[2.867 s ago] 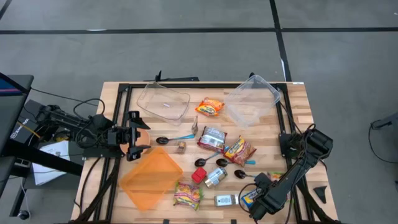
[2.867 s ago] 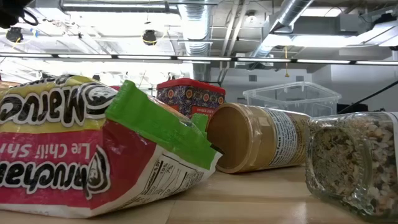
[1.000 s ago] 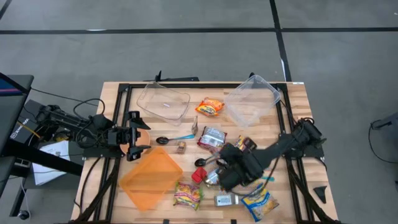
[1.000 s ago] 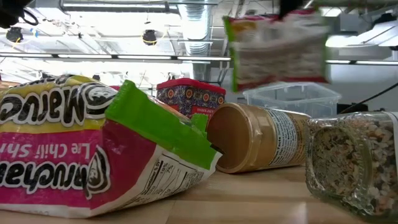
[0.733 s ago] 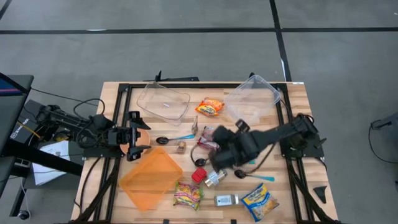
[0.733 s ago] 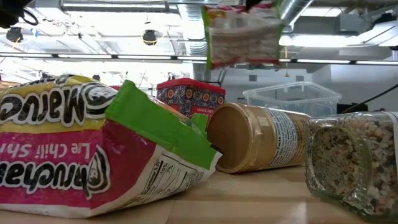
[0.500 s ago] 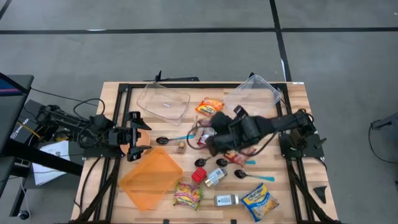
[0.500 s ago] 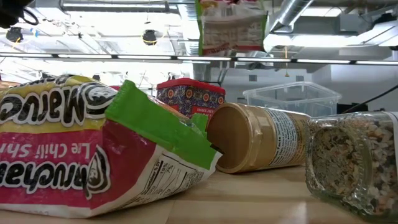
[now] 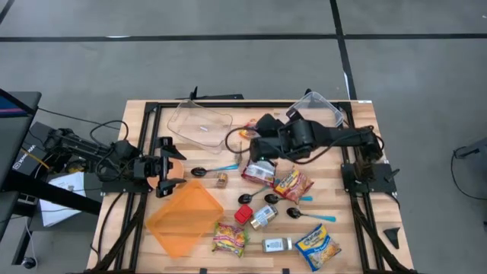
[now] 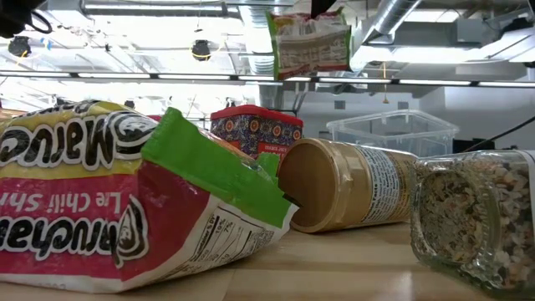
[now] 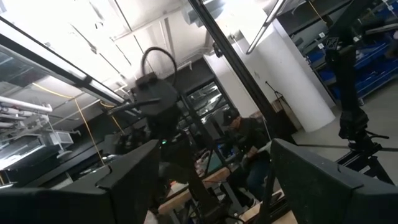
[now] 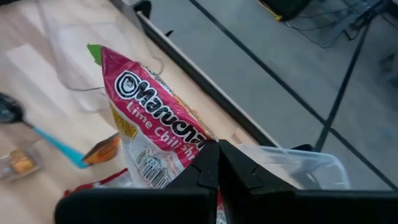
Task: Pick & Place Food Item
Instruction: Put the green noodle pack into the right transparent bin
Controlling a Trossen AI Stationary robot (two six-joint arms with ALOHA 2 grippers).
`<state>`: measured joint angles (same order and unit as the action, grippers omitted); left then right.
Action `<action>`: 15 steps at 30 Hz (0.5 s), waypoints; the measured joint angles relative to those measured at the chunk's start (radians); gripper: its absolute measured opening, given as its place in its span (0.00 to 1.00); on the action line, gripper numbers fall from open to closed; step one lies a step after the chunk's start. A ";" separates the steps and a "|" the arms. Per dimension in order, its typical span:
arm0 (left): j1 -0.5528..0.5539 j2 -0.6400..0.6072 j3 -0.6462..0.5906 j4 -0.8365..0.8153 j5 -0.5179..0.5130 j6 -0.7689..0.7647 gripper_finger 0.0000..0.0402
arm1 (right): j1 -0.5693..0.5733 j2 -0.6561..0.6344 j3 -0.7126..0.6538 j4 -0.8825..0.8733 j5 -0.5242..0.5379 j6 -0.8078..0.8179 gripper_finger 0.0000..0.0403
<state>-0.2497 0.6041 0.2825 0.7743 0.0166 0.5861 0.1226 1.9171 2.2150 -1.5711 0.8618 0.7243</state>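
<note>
free: desk (image 9: 152, 228) back strip between clear tray (image 9: 200, 124) and clear tub (image 9: 318, 109) | blocked: centre, packets (image 9: 293, 183), spoons (image 9: 214, 169), jars (image 9: 263, 217) lying close together | front left: orange lid (image 9: 183, 218)

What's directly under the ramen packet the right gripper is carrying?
The right gripper holds the Maruchan packet lifted above the table. Below it the wrist view shows bare wood, a blue-handled spoon and an orange snack. Whatever lies straight beneath is covered by the packet.
</note>
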 joint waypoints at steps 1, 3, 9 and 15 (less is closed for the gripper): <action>0.000 0.000 0.000 -0.002 0.000 0.000 0.74 | -0.010 0.000 0.000 0.000 0.001 -0.002 0.00; 0.000 0.000 0.000 -0.010 0.000 0.000 0.74 | -0.030 0.000 0.000 0.000 0.004 -0.021 0.00; 0.000 0.000 0.000 -0.023 0.000 -0.001 0.74 | -0.081 0.000 0.000 0.000 0.004 -0.064 0.00; 0.000 0.000 0.000 -0.041 0.000 -0.001 0.74 | -0.131 -0.018 -0.008 0.001 0.001 -0.120 0.00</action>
<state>-0.2497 0.6041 0.2825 0.7331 0.0166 0.5854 -0.0083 1.8988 2.2075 -1.5703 0.8627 0.6044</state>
